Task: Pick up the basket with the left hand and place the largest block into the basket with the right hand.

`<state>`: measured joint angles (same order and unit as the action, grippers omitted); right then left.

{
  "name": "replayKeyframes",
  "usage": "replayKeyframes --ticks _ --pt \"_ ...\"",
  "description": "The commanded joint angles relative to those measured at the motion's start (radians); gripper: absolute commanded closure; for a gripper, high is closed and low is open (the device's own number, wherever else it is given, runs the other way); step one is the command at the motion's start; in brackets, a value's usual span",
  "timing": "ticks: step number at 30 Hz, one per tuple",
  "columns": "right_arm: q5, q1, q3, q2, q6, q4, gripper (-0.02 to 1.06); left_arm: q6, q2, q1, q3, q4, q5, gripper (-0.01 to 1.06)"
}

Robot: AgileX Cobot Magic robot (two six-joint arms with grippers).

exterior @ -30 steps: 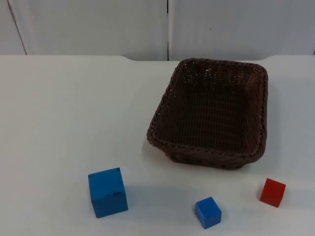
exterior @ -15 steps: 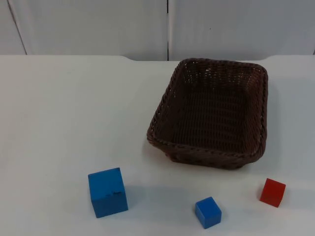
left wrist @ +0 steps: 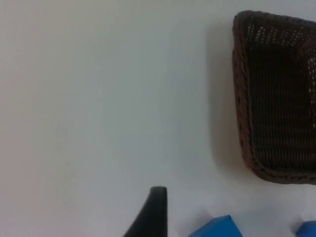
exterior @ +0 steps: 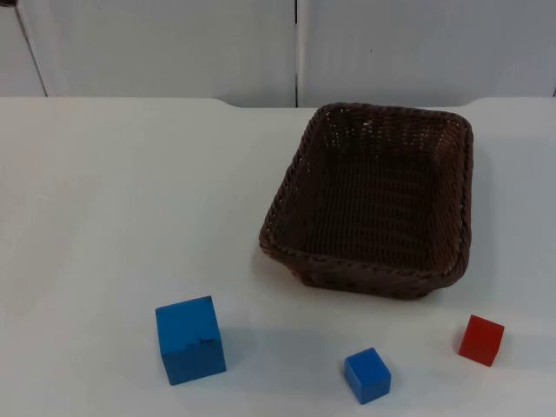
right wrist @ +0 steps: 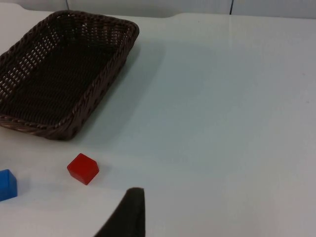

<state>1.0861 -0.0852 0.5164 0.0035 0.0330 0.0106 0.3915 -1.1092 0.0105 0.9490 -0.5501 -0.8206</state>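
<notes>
Near the desk's [exterior: 104,191] front edge, in a loose row: large blue block [exterior: 190,339] toward the left, resting flat; small blue block [exterior: 367,375] further right, closest to the front edge; small red block [exterior: 481,339] rightmost, a little further back than the small blue one. All three apart from each other, none touching the basket.

Behind the blocks, right of centre: dark brown wicker basket [exterior: 373,198], rectangular, standing on the desk, turned slightly so its long sides run back toward the far edge. Nothing inside it. Near rim well apart from the large blue block, closer to the two small ones.

Left gripper [left wrist: 153,212]: one black fingertip seen over bare desk, just beside a corner of the large blue block [left wrist: 217,228], basket [left wrist: 276,98] off to one side. Holding nothing; width of opening cannot be told.

Right gripper [right wrist: 126,212]: one black fingertip over bare desk, near the small red block [right wrist: 83,168], with the small blue block [right wrist: 7,184] to the left of it and the basket [right wrist: 59,74] further off. Nothing held; opening cannot be told.

At the far edge: grey partition wall [exterior: 174,43].
</notes>
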Motion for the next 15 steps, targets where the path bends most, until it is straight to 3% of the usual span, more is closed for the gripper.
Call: replayKeyframes --ticks 1,15 --pt "-0.008 0.006 -0.001 -0.003 0.002 0.004 0.0 0.049 -0.068 -0.009 0.036 -0.071 0.003 0.19" --pt "-0.008 0.006 -0.001 -0.003 0.002 0.006 0.0 0.057 -0.413 -0.159 0.287 -0.043 -0.004 0.19"
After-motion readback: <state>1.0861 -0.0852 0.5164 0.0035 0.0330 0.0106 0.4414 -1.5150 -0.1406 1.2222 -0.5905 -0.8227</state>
